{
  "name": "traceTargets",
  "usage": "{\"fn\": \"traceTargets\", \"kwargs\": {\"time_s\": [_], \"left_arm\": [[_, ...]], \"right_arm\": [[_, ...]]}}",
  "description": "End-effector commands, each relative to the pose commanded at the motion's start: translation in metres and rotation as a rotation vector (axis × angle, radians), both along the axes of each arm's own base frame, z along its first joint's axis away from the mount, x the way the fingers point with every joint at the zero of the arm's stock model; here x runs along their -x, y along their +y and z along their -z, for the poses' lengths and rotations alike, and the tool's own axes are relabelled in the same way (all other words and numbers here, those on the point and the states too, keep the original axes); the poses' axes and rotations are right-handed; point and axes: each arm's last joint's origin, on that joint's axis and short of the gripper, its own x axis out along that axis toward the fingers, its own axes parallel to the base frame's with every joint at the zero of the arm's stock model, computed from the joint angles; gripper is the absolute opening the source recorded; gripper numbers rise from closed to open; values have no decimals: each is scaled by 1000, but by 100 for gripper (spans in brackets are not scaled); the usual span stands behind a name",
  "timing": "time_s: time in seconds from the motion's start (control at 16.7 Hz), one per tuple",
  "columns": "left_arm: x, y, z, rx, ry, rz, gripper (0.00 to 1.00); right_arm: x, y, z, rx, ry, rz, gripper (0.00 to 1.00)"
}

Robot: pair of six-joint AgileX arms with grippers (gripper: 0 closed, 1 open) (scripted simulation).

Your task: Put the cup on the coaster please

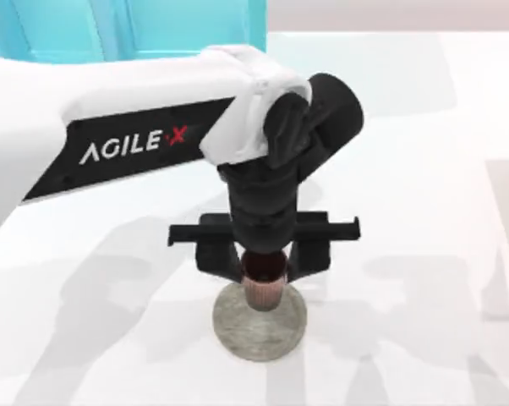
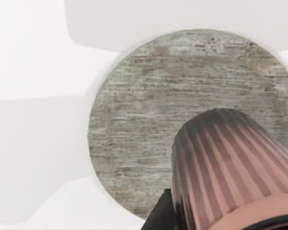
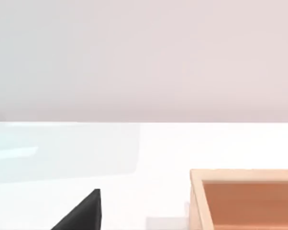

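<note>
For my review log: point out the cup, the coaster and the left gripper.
cup [image 1: 263, 288], top view, ribbed side wall.
coaster [image 2: 144, 120], left wrist view, bare mottled face.
left gripper [image 1: 263, 264], top view, midway between fingertips, around the cup.

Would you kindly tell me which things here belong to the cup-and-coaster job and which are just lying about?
Part of the job:
- cup, held over the coaster
- coaster, on the table
- left end effector, closed around the cup

Just lying about:
- wooden box, in the right wrist view
- white table
</note>
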Motion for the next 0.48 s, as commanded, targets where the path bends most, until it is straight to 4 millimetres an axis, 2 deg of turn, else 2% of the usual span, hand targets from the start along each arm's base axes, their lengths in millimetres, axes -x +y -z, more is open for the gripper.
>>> {"fn": "traceTargets", "kwargs": {"time_s": [0.18, 0.42, 0.48], "left_arm": [[0, 1, 23, -2, -1, -7, 0], [0, 2, 25, -3, -1, -8, 0], [0, 2, 25, -3, -1, -8, 8]], "right_arm": [[0, 0, 0, 0, 0, 0, 100], [0, 0, 0, 0, 0, 0, 100], [0, 0, 0, 0, 0, 0, 100]]}}
